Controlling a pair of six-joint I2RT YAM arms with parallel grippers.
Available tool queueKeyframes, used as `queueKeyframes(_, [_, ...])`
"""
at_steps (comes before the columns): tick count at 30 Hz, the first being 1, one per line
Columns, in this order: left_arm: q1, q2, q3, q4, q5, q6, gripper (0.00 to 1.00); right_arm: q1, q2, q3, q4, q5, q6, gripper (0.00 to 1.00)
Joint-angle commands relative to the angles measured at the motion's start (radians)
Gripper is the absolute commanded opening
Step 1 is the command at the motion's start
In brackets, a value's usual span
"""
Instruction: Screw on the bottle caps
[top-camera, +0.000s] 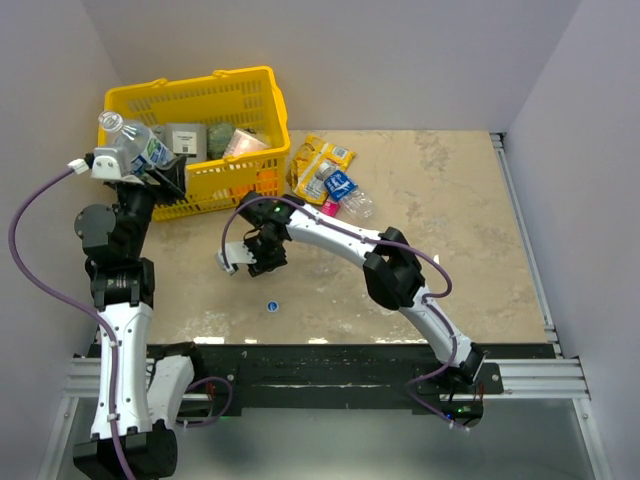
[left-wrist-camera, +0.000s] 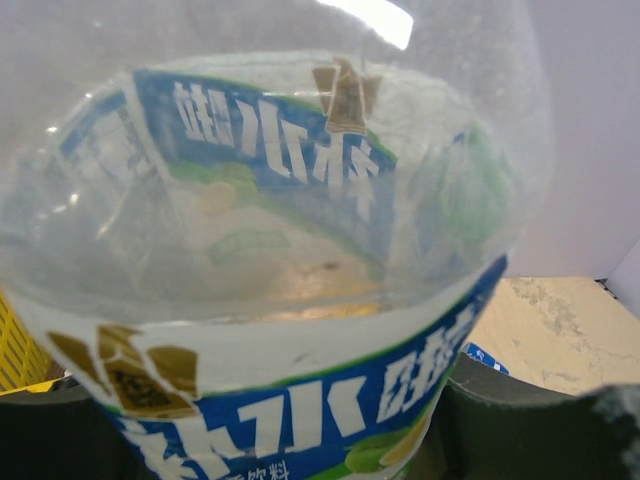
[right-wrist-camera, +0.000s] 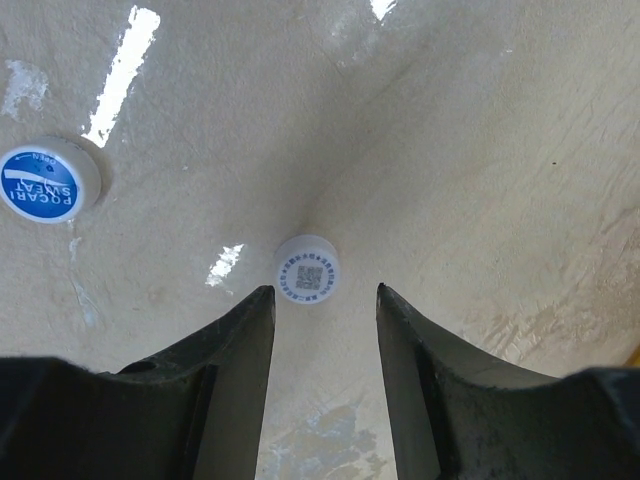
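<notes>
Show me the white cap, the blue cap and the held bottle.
white cap (right-wrist-camera: 308, 269): right wrist view, printed top.
blue cap (right-wrist-camera: 45, 182): right wrist view, lettered top.
bottle (left-wrist-camera: 300, 420): left wrist view, blue label band.

Beige and mottled desk (top-camera: 470, 230), glossy in spots. Carries a yellow basket (top-camera: 235, 185) at the far left; just right of it, yellow snack packets (top-camera: 322, 158) touching a lying bottle (top-camera: 350, 197) (dark blue label). Nearer the front, a blue cap (top-camera: 271, 305) flat on the surface. Apart from it, a whitish cap (right-wrist-camera: 308, 270), printed face up.
</notes>
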Motion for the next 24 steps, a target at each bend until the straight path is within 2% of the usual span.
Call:
queueKeyframes(1, [0.006,0.0,-0.005,0.029,0.016,-0.011,0.0,0.002,0.019,0.011,0.025,-0.012,0.02,0.48])
queueKeyframes(12, [0.007,0.002,-0.017,0.041,0.033,-0.021,0.0,0.007,0.036,0.005,0.034,-0.001,0.032,0.52])
queueKeyframes(24, [0.006,0.004,-0.032,0.045,0.041,-0.023,0.0,0.007,0.042,-0.015,0.039,0.02,0.04,0.47])
